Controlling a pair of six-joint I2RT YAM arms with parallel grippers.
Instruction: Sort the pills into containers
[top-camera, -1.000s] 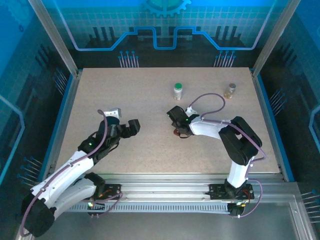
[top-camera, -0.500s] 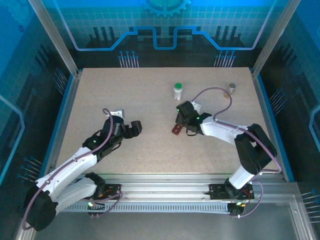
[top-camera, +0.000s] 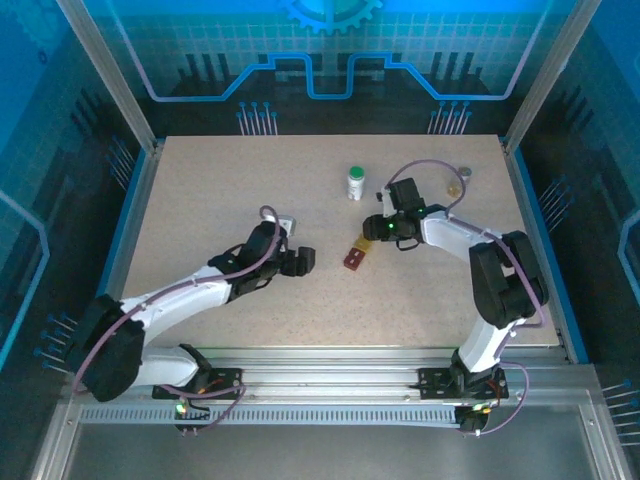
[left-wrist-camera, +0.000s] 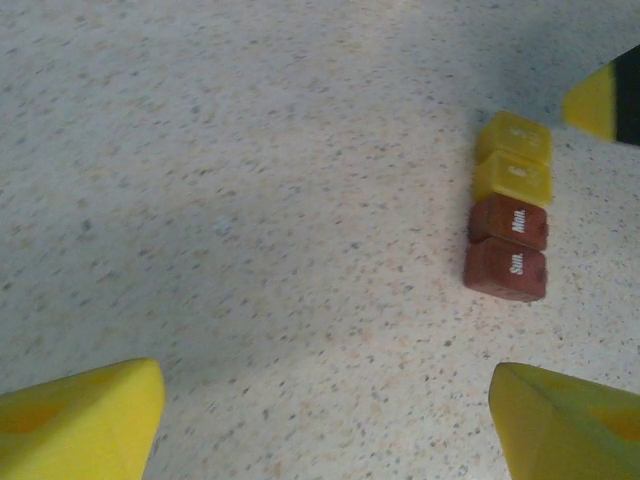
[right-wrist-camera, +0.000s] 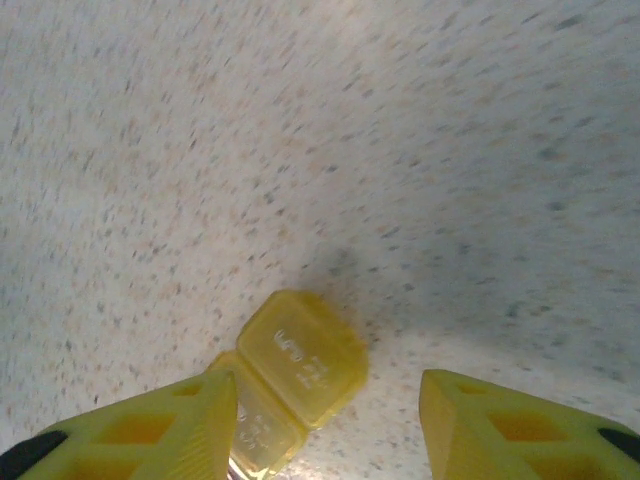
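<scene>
Well off table (top-camera: 200, 190) edges, pills (top-camera: 355, 257) — left fingers (left-wrist-camera: 80, 415), right fingers (right-wrist-camera: 500, 420) both spread

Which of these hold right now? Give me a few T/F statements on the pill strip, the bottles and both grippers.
1. The pill strip lies flat on the table, between the two grippers. True.
2. The left gripper is shut on the strip. False: it is open, and the strip lies ahead of its fingers, untouched.
3. The strip has two yellow sections and two red-brown ones. True.
4. The white bottle lies on its side. False: it stands upright with its green cap on.
5. The right gripper holds the amber vial. False: it is open at the strip's yellow end, and the vial stands near the table's far right corner.
</scene>
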